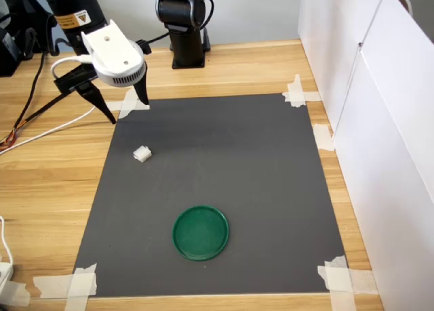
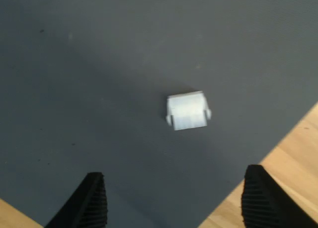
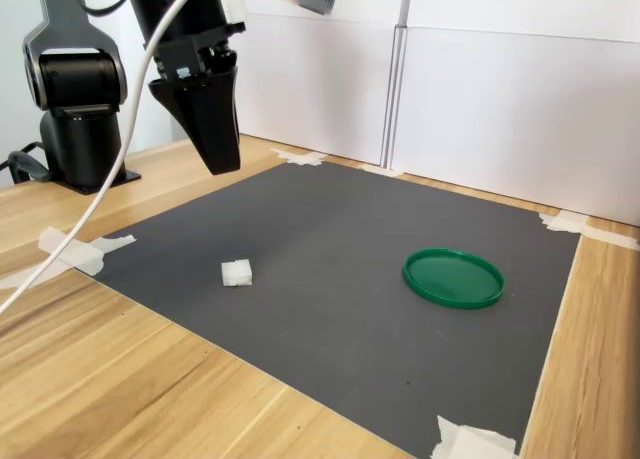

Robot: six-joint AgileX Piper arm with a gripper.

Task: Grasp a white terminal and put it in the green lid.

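Observation:
A small white terminal [image 1: 142, 153] lies on the dark grey mat near the first exterior view's left edge of the mat; it also shows as a ridged block [image 2: 187, 111] in the wrist view and as a cube [image 3: 237, 272] in the second exterior view. The green lid [image 1: 201, 232] rests flat on the mat nearer the front, also seen as a disc [image 3: 453, 277]. My gripper [image 1: 128, 110] hangs open well above the mat, behind the terminal, with nothing between its black fingers [image 2: 92, 200].
The grey mat [image 1: 224, 155] is taped at its corners to a wooden table. White panels [image 1: 380, 121] wall the first exterior view's right side. The arm's black base [image 1: 183, 26] stands at the back, with cables [image 1: 41, 121] trailing at the left.

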